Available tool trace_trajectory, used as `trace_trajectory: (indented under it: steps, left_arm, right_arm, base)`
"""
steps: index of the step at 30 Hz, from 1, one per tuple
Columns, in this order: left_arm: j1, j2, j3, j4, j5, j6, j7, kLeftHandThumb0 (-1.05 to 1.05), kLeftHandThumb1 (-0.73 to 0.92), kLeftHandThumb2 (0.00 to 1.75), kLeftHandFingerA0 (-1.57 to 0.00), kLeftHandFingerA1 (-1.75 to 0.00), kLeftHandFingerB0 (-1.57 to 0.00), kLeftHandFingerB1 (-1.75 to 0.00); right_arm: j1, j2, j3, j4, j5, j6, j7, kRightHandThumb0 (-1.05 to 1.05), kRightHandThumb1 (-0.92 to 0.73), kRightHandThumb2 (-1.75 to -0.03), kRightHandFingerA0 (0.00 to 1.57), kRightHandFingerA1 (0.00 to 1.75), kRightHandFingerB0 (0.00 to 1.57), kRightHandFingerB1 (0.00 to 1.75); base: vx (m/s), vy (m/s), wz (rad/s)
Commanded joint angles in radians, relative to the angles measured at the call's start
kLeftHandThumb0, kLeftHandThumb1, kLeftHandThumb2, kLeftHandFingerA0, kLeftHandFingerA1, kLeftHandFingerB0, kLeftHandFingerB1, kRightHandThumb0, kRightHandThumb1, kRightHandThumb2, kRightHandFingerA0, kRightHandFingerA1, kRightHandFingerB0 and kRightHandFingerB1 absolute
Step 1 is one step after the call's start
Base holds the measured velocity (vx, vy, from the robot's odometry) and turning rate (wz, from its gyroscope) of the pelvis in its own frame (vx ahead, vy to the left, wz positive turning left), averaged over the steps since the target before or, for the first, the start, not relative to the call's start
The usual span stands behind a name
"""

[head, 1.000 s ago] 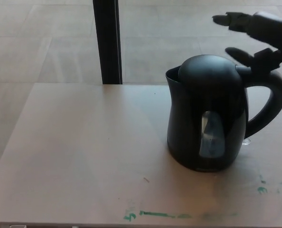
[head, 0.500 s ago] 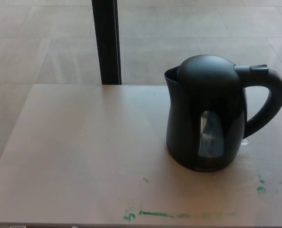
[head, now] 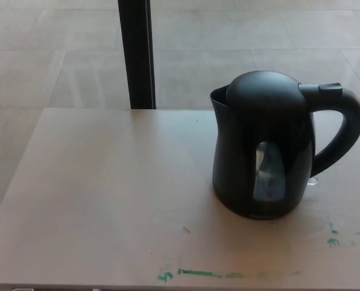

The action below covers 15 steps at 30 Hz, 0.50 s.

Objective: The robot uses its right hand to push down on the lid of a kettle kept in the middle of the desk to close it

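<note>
Black plastic kettle [head: 265, 145] upright on pale wooden desk [head: 107, 194], right of centre, domed lid [head: 266, 88] seated flush. Right hand, above the handle a second ago, now gone from view; grip impossible to tell. Closing probably done.

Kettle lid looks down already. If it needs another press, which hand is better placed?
Right, tentatively. Neither hand is in view, but the kettle stands right of the desk's middle, its handle toward the robot's right. The lid appears seated, so another press may be unnecessary.
</note>
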Motion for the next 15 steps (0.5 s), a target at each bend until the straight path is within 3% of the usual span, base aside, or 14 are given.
trace_trajectory:
  steps: [1, 2, 3, 4, 5, 6, 7, 9, 10, 11, 12, 15]
  left_arm:
    - [0.007, 0.013, -0.002, -0.014, -0.009, -0.006, -0.011, -0.68, 0.67, 0.61, -0.48, -0.54, -0.36, -0.36]
    - [0.003, 0.015, -0.004, -0.013, -0.007, -0.001, -0.009, -0.70, 0.53, 0.91, -0.45, -0.61, -0.32, -0.49]
    - [0.001, 0.015, -0.003, -0.010, -0.007, 0.002, -0.002, -0.67, 0.66, 0.60, -0.50, -0.54, -0.40, -0.37]
    - [0.003, 0.016, -0.007, -0.012, -0.003, -0.007, -0.004, -0.68, 0.68, 0.60, -0.51, -0.54, -0.40, -0.37]
    - [0.010, 0.015, 0.003, -0.016, -0.013, -0.011, -0.006, -0.69, 0.52, 0.91, -0.44, -0.61, -0.33, -0.49]
    - [0.015, 0.014, 0.007, -0.022, -0.017, -0.014, -0.009, -0.67, 0.67, 0.61, -0.49, -0.53, -0.36, -0.35]
    - [0.015, 0.015, 0.011, -0.028, -0.022, -0.015, -0.013, -0.66, 0.68, 0.60, -0.49, -0.54, -0.35, -0.35]
    - [0.016, 0.014, 0.016, -0.031, -0.027, -0.011, -0.015, -0.66, 0.67, 0.60, -0.51, -0.56, -0.38, -0.36]
    - [0.003, 0.022, 0.008, -0.016, -0.014, -0.019, -0.004, -0.70, 0.56, 0.91, -0.48, -0.63, -0.34, -0.50]
    - [-0.011, 0.023, 0.018, -0.001, -0.022, -0.009, 0.003, -0.69, 0.55, 0.90, -0.47, -0.63, -0.33, -0.50]
    - [-0.015, 0.022, 0.014, 0.004, -0.017, -0.011, 0.008, -0.66, 0.67, 0.60, -0.52, -0.53, -0.40, -0.37]
    - [-0.012, 0.023, 0.012, 0.004, -0.014, -0.016, 0.005, -0.64, 0.68, 0.60, -0.51, -0.54, -0.41, -0.38]
  right_arm:
    - [0.344, 0.242, -0.232, 0.132, 0.178, -0.230, -0.196, -0.91, -0.67, -1.10, 0.04, 0.52, 0.09, 0.32]
    - [0.353, 0.254, -0.231, 0.165, 0.175, -0.258, -0.207, -0.92, -0.68, -1.12, 0.00, 0.49, 0.10, 0.34]
    - [0.367, 0.275, -0.234, 0.186, 0.166, -0.254, -0.239, -0.91, -0.68, -1.11, 0.03, 0.49, 0.10, 0.39]
    - [0.366, 0.282, -0.242, 0.222, 0.177, -0.266, -0.244, -0.92, -0.88, -0.67, 0.05, 0.54, 0.14, 0.32]
    - [0.365, 0.290, -0.241, 0.238, 0.176, -0.249, -0.256, -0.99, -0.75, -1.15, 0.05, 0.57, 0.07, 0.45]
    - [0.372, 0.291, -0.236, 0.254, 0.167, -0.238, -0.264, -0.90, -0.72, -1.14, 0.10, 0.60, 0.03, 0.40]
    - [0.367, 0.273, -0.227, 0.305, 0.157, -0.224, -0.272, -0.86, -0.92, -0.70, 0.09, 0.58, 0.08, 0.33]
    - [0.356, 0.278, -0.246, 0.355, 0.191, -0.249, -0.263, -0.84, -0.92, -0.69, 0.10, 0.60, 0.09, 0.33]
    - [0.343, 0.300, -0.270, 0.354, 0.237, -0.201, -0.256, -0.83, -0.87, -0.67, 0.14, 0.64, 0.08, 0.33]
    - [0.331, 0.326, -0.292, 0.349, 0.270, -0.183, -0.270, -0.91, -0.68, -1.06, 0.15, 0.64, 0.06, 0.34]
    - [0.321, 0.345, -0.318, 0.359, 0.308, -0.176, -0.265, -0.91, -0.84, -0.66, 0.17, 0.66, 0.07, 0.33]
    - [0.307, 0.362, -0.351, 0.377, 0.349, -0.176, -0.262, -0.90, -0.83, -0.65, 0.17, 0.67, 0.07, 0.34]
  base:
    - [0.00, 0.000, 0.00]
    - [0.00, 0.000, 0.00]
    - [0.00, 0.000, 0.00]
    - [0.00, 0.000, 0.00]
    - [0.00, 0.000, 0.00]
    - [0.00, 0.000, 0.00]
    - [0.00, 0.000, 0.00]
    - [0.00, 0.000, 0.00]
    - [0.00, 0.000, 0.00]
    - [0.00, 0.000, 0.00]
    - [0.00, 0.000, 0.00]
    - [0.00, 0.000, 0.00]
